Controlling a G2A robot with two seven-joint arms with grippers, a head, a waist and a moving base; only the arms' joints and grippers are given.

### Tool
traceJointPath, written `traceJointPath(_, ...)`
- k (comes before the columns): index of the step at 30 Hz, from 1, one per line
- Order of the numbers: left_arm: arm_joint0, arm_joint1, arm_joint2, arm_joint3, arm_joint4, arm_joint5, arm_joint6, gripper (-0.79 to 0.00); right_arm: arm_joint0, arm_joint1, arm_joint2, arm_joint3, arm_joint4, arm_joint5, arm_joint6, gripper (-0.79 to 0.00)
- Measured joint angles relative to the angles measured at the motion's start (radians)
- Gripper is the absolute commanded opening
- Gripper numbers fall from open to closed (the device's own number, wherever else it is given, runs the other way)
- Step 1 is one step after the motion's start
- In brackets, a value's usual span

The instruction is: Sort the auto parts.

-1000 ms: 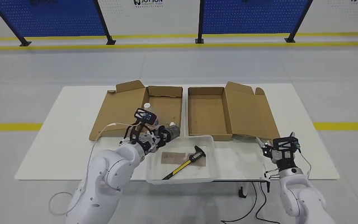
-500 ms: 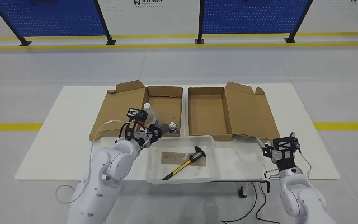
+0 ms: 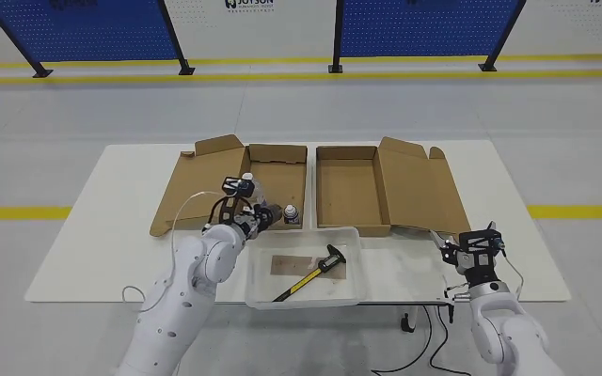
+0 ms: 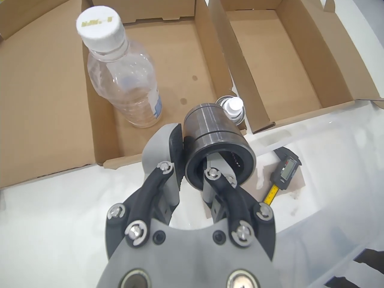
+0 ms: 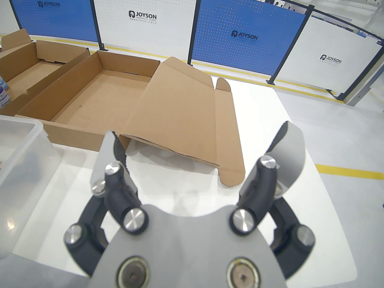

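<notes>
While my left gripper [image 4: 195, 154] clamps a metal bearing [image 4: 216, 133] near the left cardboard box [image 4: 186, 61], my right gripper [image 5: 199, 139] hangs with jaws apart

Left gripper [image 4: 195, 151] clamped on a dark metal sleeve [image 4: 216, 133], one finger outside the wall and one inside the bore. Beyond it, an open cardboard box [image 4: 186, 61] holds an upright clear bottle [image 4: 126, 82] and a small white-capped can [image 4: 232, 107] in its corner. Second box [image 4: 270, 61] alongside, caliper [image 4: 285, 169] lying in the clear bin [image 4: 330, 181].
</notes>
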Motion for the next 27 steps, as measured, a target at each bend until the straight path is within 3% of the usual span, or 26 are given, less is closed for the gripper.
traceJointPath(27, -0.173, -0.026, 0.084, 0.272, 0.013, -0.002, 0.003, -0.785, 0.0, 0.0, 0.0, 0.0, 0.0, 0.0, 0.0, 0.0)
